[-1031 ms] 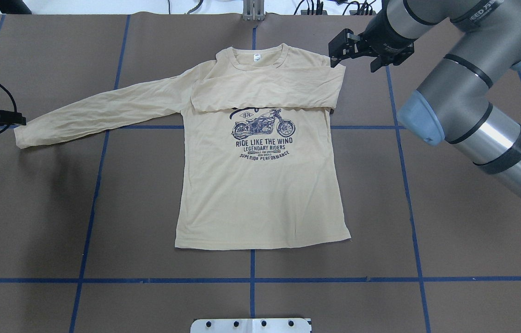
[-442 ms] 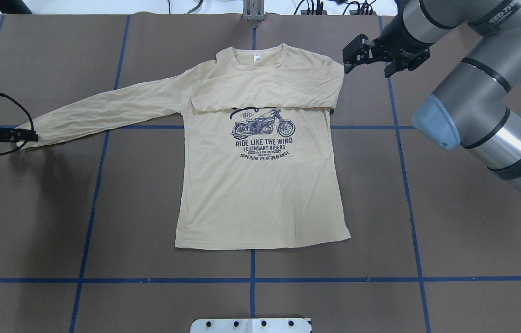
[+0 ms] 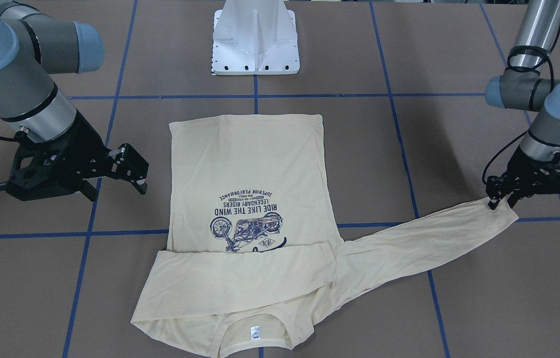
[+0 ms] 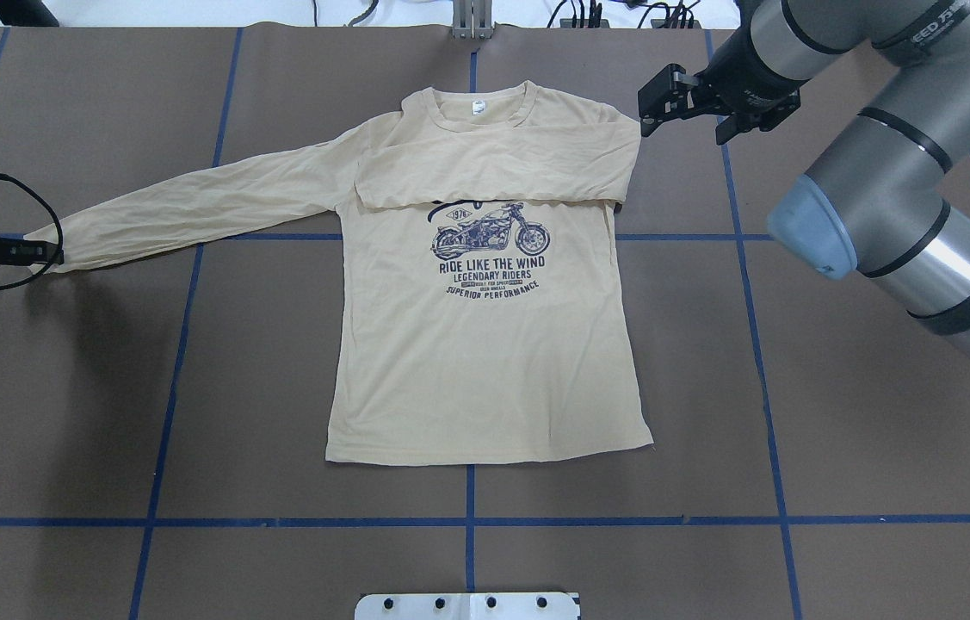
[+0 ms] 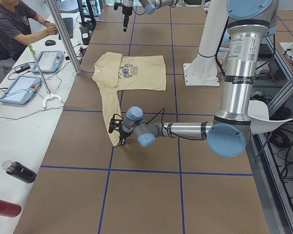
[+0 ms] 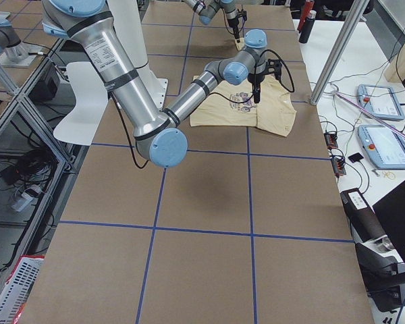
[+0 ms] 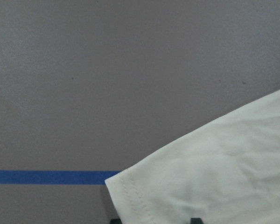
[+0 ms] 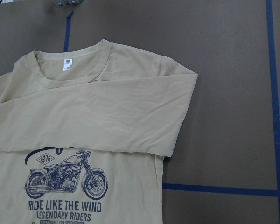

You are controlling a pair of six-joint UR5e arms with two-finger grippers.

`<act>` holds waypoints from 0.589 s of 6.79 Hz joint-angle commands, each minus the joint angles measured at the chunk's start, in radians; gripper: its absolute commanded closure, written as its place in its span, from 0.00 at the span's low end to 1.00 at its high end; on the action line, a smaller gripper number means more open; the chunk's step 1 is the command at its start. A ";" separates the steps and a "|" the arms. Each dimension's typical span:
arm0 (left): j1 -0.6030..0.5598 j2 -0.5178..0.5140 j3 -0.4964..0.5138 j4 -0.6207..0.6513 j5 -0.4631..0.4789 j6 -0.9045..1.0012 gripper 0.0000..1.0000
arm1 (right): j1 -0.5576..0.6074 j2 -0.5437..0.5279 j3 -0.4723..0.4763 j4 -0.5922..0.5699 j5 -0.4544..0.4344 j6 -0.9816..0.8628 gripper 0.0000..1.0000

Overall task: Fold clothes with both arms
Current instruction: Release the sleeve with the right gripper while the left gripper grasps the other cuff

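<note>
Here's the shirt (image 4: 485, 362), flat on the brown tabletop (image 4: 63, 430) in the middle of the overhead frame, motorcycle print (image 4: 489, 250) facing up and neck label (image 4: 478, 108) toward the top edge. One sleeve (image 4: 493, 168) lies folded straight across the chest, covering the top of the print. The other sleeve (image 4: 192, 202) stretches out toward the left edge of the frame, and that's where the left pincer (image 4: 50, 254) is, low over the cuff (image 7: 130, 186). From the wrist camera its two tips stand apart at the bottom edge, with the cloth lying flat between them and not pinched. Upper right of the overhead frame, the right pincer (image 4: 682, 127) hangs just beside the shirt's folded shoulder, clear of the cloth, jaws spread wide, holding nothing.
</note>
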 commanded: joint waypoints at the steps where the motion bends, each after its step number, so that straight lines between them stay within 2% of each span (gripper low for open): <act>1: -0.002 -0.003 -0.010 0.003 -0.008 0.006 1.00 | 0.000 0.000 0.000 0.002 0.001 0.000 0.00; 2: -0.003 -0.001 -0.031 0.008 -0.016 0.007 1.00 | 0.000 -0.003 0.000 0.002 0.001 0.000 0.00; 4: -0.041 0.000 -0.105 0.011 -0.158 0.005 1.00 | 0.030 -0.032 0.012 -0.009 0.018 -0.001 0.00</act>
